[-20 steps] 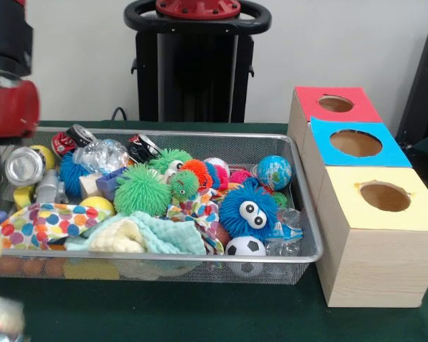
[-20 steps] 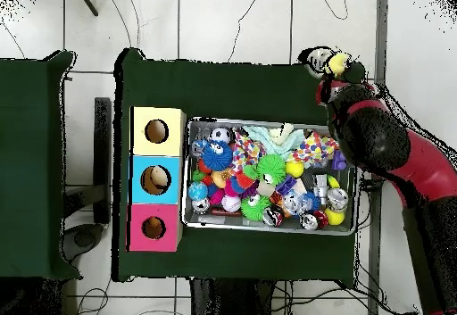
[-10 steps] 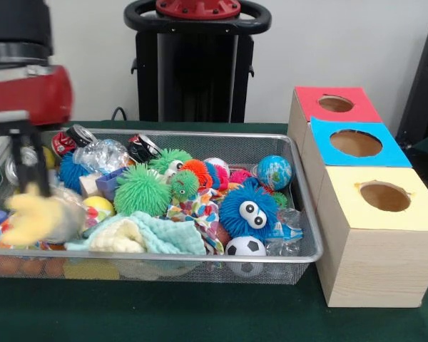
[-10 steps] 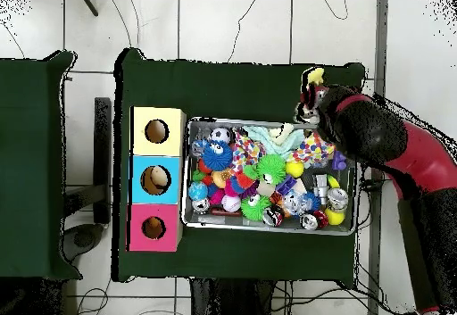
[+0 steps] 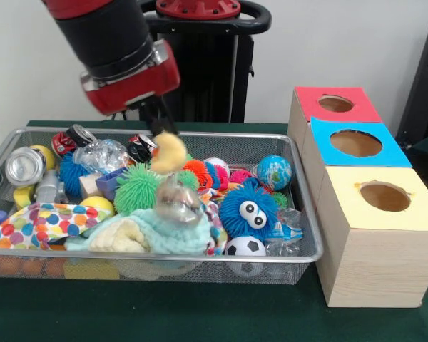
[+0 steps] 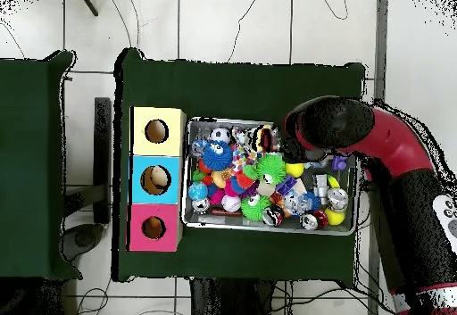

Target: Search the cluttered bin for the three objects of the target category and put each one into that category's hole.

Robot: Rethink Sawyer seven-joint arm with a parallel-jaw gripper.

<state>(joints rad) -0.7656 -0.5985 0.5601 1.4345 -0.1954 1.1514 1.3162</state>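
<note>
Over the middle of the wire bin (image 5: 308, 214), my gripper (image 5: 162, 137) hangs from the red and black arm (image 5: 121, 50). It is shut on a soft yellow toy (image 5: 170, 152). A blurred clear, greyish piece (image 5: 175, 202) dangles under the toy, just above the pale cloths (image 5: 160, 236). From overhead, the gripper (image 6: 265, 138) sits over the bin's upper edge, near the middle. The bin is filled with fuzzy balls, a blue googly-eyed ball (image 5: 248, 209), a globe ball (image 5: 274, 171), a football (image 5: 245, 247), cans (image 5: 23, 165) and a spotted cloth (image 5: 39, 219).
To the right of the bin stand three wooden boxes with round holes: red (image 5: 335, 104), blue (image 5: 355, 142) and yellow (image 5: 384, 196). Overhead they lie left of the bin, yellow (image 6: 157, 131), blue (image 6: 155, 179), red (image 6: 153, 227). Green cloth (image 5: 200, 313) covers the table.
The arm has swung from the bin's left end to over its middle, carrying the yellow toy and its dangling piece to the right.
</note>
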